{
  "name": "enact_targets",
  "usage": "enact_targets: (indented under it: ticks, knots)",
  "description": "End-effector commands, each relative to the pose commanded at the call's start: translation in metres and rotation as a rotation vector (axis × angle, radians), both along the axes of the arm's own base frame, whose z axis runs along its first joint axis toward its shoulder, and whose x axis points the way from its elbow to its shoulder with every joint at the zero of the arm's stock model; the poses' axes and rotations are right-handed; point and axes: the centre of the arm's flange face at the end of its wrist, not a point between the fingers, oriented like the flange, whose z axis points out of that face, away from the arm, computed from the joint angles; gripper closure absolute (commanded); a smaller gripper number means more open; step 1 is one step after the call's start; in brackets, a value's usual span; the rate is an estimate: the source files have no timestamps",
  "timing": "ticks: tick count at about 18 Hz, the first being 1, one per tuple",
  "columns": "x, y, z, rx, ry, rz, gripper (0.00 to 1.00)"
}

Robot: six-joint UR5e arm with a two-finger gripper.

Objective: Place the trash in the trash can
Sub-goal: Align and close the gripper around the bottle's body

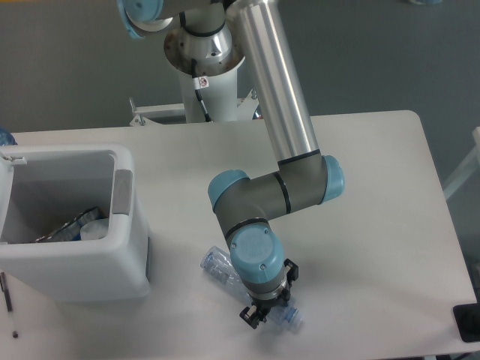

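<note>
A clear plastic water bottle (pixel 219 265), the trash, lies on its side on the white table near the front edge, its neck end pointing right. My gripper (pixel 265 310) points straight down over the bottle's right half, its dark fingers on either side of it and low at the table. The jaws look open, and the bottle rests on the table. The arm's blue wrist joint hides the middle of the bottle. The trash can (pixel 82 262), a large white bin with a grey patch at its rim, stands at the left, well apart from the bottle.
Inside the bin lie a crushed bottle and a pale object (pixel 79 225). A thin pen (pixel 7 300) lies at the table's left front edge. A black object (pixel 466 322) sits at the front right corner. The arm's base (pixel 206 52) stands behind the table.
</note>
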Motion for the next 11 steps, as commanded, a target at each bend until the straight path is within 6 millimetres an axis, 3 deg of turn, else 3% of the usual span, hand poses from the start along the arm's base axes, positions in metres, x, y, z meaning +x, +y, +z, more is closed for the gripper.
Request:
enact_targets:
  ticks: [7, 11]
  knots:
    - [-0.003, 0.003, 0.011, 0.015, 0.014, 0.0, 0.46]
    - [-0.01, 0.012, 0.039, 0.061, 0.047, -0.004, 0.46]
